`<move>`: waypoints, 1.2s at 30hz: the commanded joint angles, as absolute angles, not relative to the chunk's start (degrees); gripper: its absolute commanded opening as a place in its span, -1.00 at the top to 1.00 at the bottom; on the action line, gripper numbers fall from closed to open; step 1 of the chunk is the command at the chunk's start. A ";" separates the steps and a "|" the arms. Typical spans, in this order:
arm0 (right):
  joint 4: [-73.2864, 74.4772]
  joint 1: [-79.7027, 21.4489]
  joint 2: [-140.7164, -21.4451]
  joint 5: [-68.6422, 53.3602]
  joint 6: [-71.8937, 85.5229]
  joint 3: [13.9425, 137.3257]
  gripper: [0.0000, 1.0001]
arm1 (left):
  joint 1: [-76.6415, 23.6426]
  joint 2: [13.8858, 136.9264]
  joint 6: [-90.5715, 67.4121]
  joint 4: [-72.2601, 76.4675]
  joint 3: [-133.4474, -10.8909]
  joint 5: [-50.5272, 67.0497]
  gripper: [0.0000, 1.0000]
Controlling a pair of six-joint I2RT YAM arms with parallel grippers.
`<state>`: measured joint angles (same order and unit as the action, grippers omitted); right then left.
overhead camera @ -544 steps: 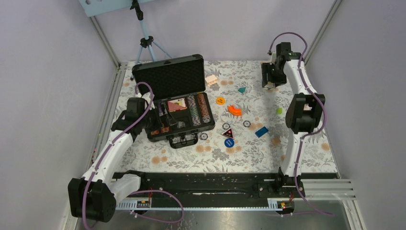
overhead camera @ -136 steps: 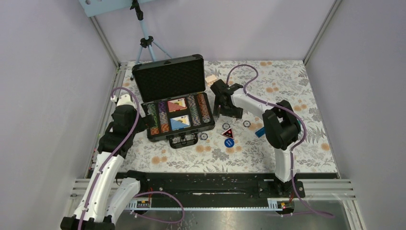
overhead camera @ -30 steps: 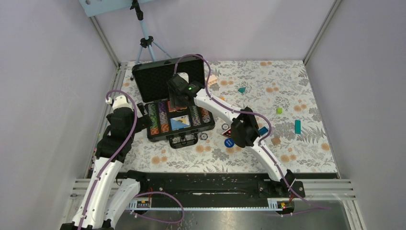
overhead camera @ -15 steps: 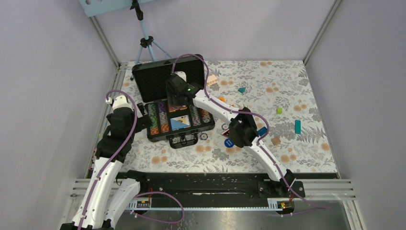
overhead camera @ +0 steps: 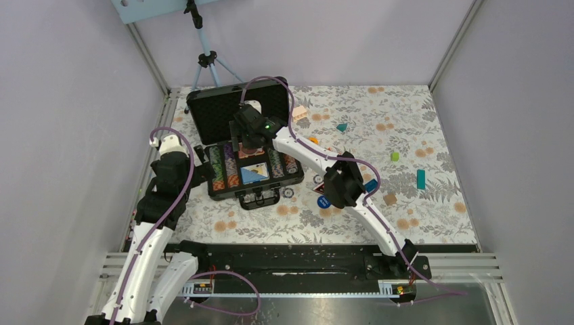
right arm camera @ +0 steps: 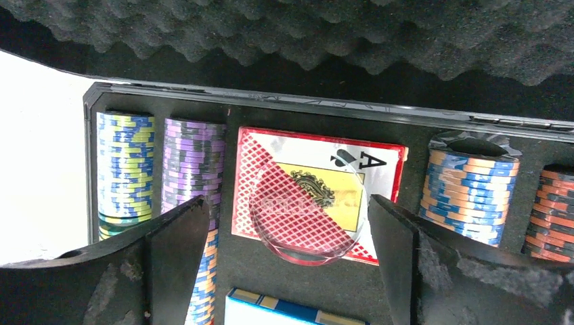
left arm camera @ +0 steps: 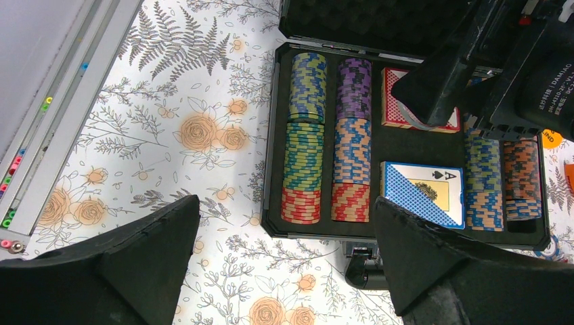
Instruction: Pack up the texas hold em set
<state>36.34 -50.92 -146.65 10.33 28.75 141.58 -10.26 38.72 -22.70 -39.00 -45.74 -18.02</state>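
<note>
From above, your case (overhead camera: 292,177) sits open at the surface's (overhead camera: 433,203) far left, long axis left to right, lid (overhead camera: 223,115) up behind, handle (overhead camera: 261,200) nearest you. Your right arm (overhead camera: 304,152) stretches over it; the left arm (overhead camera: 159,210) hangs beside it. Left wrist: left claw (left arm camera: 285,206) spread, holding nothing, over rows of chips (left arm camera: 302,135) and a blue deck (left arm camera: 423,193). Right wrist: right claw (right arm camera: 285,203) released, a clear disc (right arm camera: 308,217) lying on the red deck (right arm camera: 382,162) between its fingers (right arm camera: 169,257).
</note>
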 commanded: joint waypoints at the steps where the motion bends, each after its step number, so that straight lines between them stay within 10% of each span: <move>1: 34.33 -51.33 -141.74 8.70 27.70 141.57 -0.89 | -10.50 38.40 -22.59 -37.35 -47.29 -19.00 -0.98; 9: 30.81 -50.97 -125.07 15.93 23.01 128.40 -0.94 | -10.69 38.01 -22.54 -37.34 -47.33 -19.36 -0.98; 20: 19.20 -38.68 -89.69 19.13 37.46 74.28 -0.88 | -10.75 37.97 -22.50 -37.34 -47.28 -19.57 -0.98; 36: 28.45 -36.64 -88.87 7.11 41.52 56.02 -0.92 | -10.83 38.65 -22.50 -37.38 -47.20 -19.10 -0.98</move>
<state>30.48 -36.27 -87.83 12.84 39.13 57.78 -10.59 38.63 -22.68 -39.00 -45.74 -18.20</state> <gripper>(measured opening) 0.960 0.990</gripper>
